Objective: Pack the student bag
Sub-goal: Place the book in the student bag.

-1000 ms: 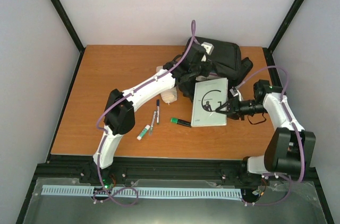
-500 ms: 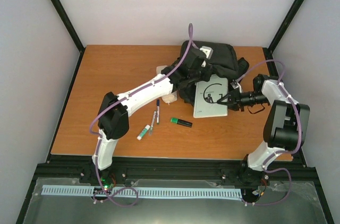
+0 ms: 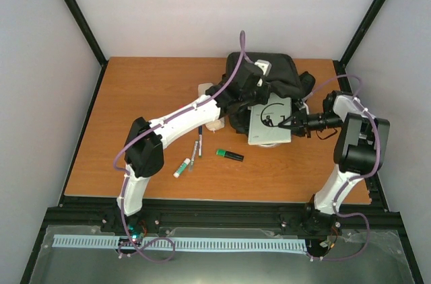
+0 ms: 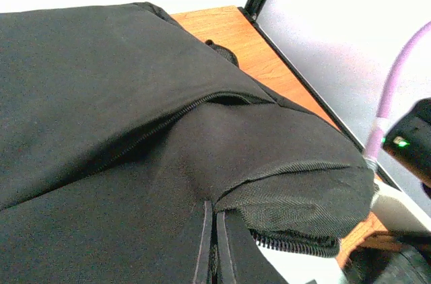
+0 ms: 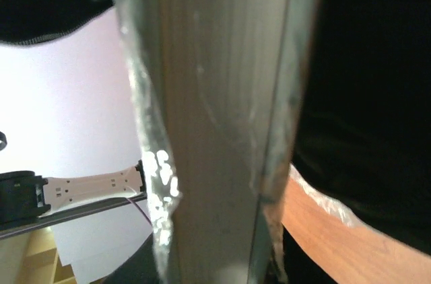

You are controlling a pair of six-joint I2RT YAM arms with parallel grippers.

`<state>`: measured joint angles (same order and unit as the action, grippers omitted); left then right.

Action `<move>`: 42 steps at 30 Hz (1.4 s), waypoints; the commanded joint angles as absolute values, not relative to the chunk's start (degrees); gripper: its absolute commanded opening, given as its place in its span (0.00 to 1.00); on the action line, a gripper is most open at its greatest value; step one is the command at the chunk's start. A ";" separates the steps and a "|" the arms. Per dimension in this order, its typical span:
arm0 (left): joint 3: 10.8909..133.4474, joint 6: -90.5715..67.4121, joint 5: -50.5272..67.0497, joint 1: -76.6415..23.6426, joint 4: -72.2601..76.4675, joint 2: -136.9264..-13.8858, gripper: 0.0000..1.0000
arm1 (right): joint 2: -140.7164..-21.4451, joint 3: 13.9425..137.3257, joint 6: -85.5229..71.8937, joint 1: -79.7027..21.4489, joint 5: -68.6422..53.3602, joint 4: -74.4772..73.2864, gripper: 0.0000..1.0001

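Note:
The student bag (image 3: 276, 75), a black soft backpack, lies at the back of the table. My left gripper (image 3: 246, 97) is shut on the fabric edge of its opening and holds the flap up. In the left wrist view the fingers (image 4: 205, 243) pinch black cloth just beside the zip teeth (image 4: 293, 243). A white book in clear plastic wrap (image 3: 269, 122) lies tilted, its far edge at the bag's mouth. My right gripper (image 3: 284, 122) is shut on the book's right edge. The right wrist view shows the book (image 5: 222, 129) edge-on, with the bag (image 5: 370, 95) beside it.
On the wooden table (image 3: 135, 109) left of the book lie a green marker (image 3: 229, 155), two pens (image 3: 198, 143) and a glue stick (image 3: 182, 167). A white object (image 3: 214, 122) sits under the left arm. Black frame posts (image 3: 357, 28) stand at the back corners.
The right gripper has carried the book a little further back toward the bag's opening. The left gripper has stayed shut on the bag's flap, shifting slightly.

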<state>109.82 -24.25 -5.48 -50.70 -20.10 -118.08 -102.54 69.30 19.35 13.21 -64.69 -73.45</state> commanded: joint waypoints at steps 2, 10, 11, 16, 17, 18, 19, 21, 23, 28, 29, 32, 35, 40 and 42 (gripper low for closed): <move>113.21 -24.27 -4.63 -51.65 -14.68 -117.13 0.01 | -110.86 75.13 33.26 13.50 -76.94 -80.00 0.03; 113.66 -22.36 -3.53 -51.72 -15.59 -117.85 0.01 | -114.67 77.92 28.46 13.63 -73.72 -77.71 0.09; 113.79 -22.14 -3.44 -51.76 -15.64 -117.93 0.01 | -115.09 77.80 26.78 13.63 -72.53 -76.74 0.11; 113.68 -21.82 -4.85 -51.76 -16.19 -118.29 0.01 | -117.84 76.49 25.49 13.63 -68.74 -76.30 0.15; 113.70 -21.79 -5.22 -51.77 -16.32 -118.37 0.01 | -118.00 75.95 25.25 13.63 -67.87 -75.95 0.16; 113.61 -21.80 -5.42 -51.77 -16.35 -118.39 0.01 | -117.85 75.49 24.63 13.62 -67.28 -75.17 0.17; 113.64 -21.80 -5.20 -51.77 -16.43 -118.44 0.01 | -117.51 74.97 24.02 13.65 -66.78 -74.23 0.20; 113.56 -21.70 -4.89 -51.71 -16.51 -118.41 0.01 | -116.13 74.40 22.43 13.71 -65.55 -72.54 0.30; 113.52 -21.58 -4.83 -51.77 -16.61 -118.32 0.01 | -114.31 74.08 20.68 13.71 -63.89 -70.75 0.42; 112.75 -20.62 -5.59 -51.77 -17.08 -117.59 0.01 | -109.03 72.13 17.14 14.17 -57.23 -66.18 0.58; 112.44 -20.43 -5.63 -51.77 -17.13 -117.31 0.01 | -107.76 71.20 16.55 14.39 -55.81 -64.83 0.61; 111.60 -19.98 -5.47 -51.77 -17.14 -116.67 0.01 | -102.94 67.47 14.53 14.65 -50.69 -59.71 0.70; 111.26 -19.38 -4.96 -51.68 -17.84 -116.38 0.01 | -98.36 65.87 16.09 14.68 -46.25 -58.05 0.74; 110.89 -19.02 -4.21 -51.31 -19.61 -115.78 0.01 | -88.98 64.17 20.52 14.73 -39.68 -56.08 0.76; 110.26 -19.71 -3.35 -50.96 -19.62 -115.23 0.01 | -84.71 62.38 23.73 14.69 -37.52 -54.12 0.74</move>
<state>109.82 -19.99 -4.54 -51.29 -22.09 -119.20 -92.07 64.64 17.98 14.55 -43.44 -58.96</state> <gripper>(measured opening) 0.013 0.755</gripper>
